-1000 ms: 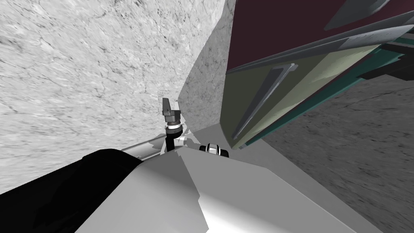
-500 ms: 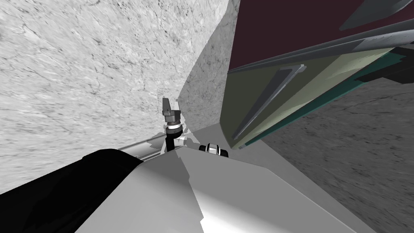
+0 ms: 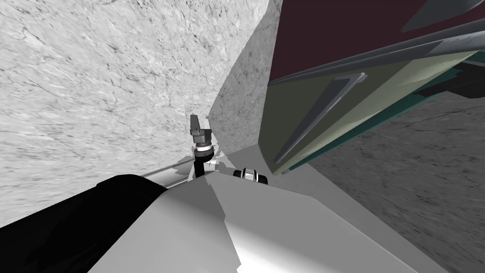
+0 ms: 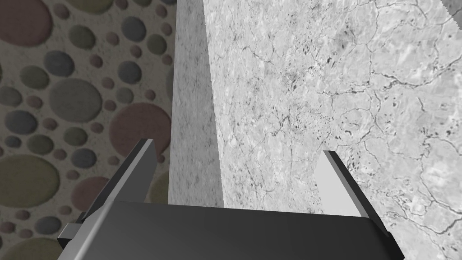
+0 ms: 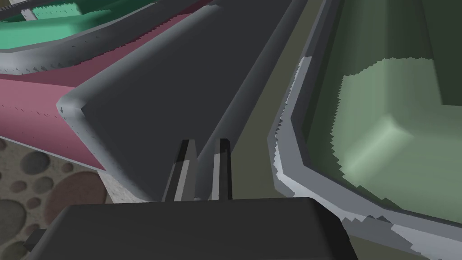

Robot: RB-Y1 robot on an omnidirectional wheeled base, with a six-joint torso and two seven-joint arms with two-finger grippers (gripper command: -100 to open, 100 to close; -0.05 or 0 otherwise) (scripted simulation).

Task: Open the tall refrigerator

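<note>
R pincer (image 5: 205, 143) is clenched, fingers nearly together on the edge of the dark grey handle (image 5: 158, 104); the handle's long slab runs away from the fingertips. Just beside the handle there's a light grey rim (image 5: 288, 135), w/ a green cavity (image 5: 388, 135) inside it.

From the head cam, the refrigerator (image 3: 331, 42) is to the upper right, close to me: maroon upper panel, olive door (image 3: 284, 109) below it, w/ the long grey bar across the door. A teal strip shows along the door's far edge.

L pincer (image 4: 237, 148) is released, fingers wide apart w/ nothing between them. It's up in front of the chest, well apart from the fridge, facing a corner of the marble wall (image 4: 338, 90), w/ spotted floor (image 4: 67, 99) beside that.
</note>
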